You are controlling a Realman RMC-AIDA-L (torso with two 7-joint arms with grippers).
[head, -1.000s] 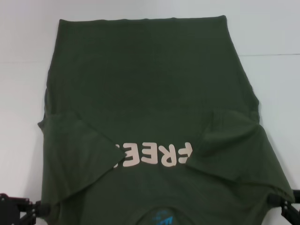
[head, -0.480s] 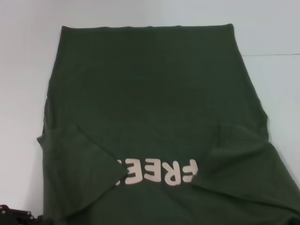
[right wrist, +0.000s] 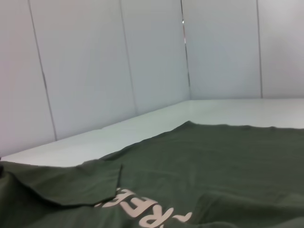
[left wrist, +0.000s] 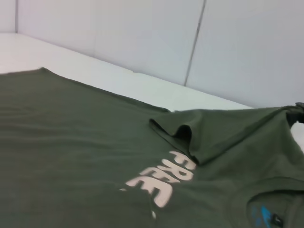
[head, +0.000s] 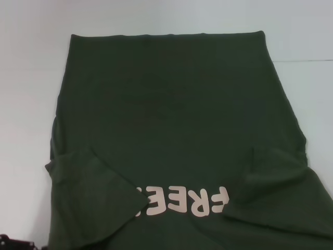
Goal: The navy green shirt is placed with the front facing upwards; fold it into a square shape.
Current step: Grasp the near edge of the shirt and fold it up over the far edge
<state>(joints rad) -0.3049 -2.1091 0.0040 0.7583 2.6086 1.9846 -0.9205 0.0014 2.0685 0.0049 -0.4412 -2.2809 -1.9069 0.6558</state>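
The large dark olive-green short-sleeved cotton T-shirt (head: 171,130) lay spread front-up on the white table (head: 26,78). Its hem was the far edge in the head view and its collar end sat nearest the robot, running off the bottom of that view. Both sleeves were folded inward over the chest. The left sleeve flap (head: 93,200) covered the end of the pale pinkish block letters (head: 182,201), which read upside down from the head. The right sleeve flap (head: 281,192) sat just beside the letters' other end.

Only a sliver of dark hardware from the left gripper (head: 13,242) showed, at the bottom left corner of the head view, just beside the shirt's near left edge. It was nearly closed, most likely holding the shirt's cloth.

In the left wrist view, the shirt (left wrist: 71,152) filled the lower frame. The round collar with its small blue label (left wrist: 262,216) was in the corner. The right sleeve flap (left wrist: 223,130) was raised off the chest toward a dark piece of the right gripper (left wrist: 297,114) at the frame's edge. That piece touched the cloth there, but its grip could not be made out.

The right wrist view showed the shirt (right wrist: 223,161) below the camera with the left sleeve flap (right wrist: 61,183) on the lettering, and grey wall panels (right wrist: 95,71) behind.
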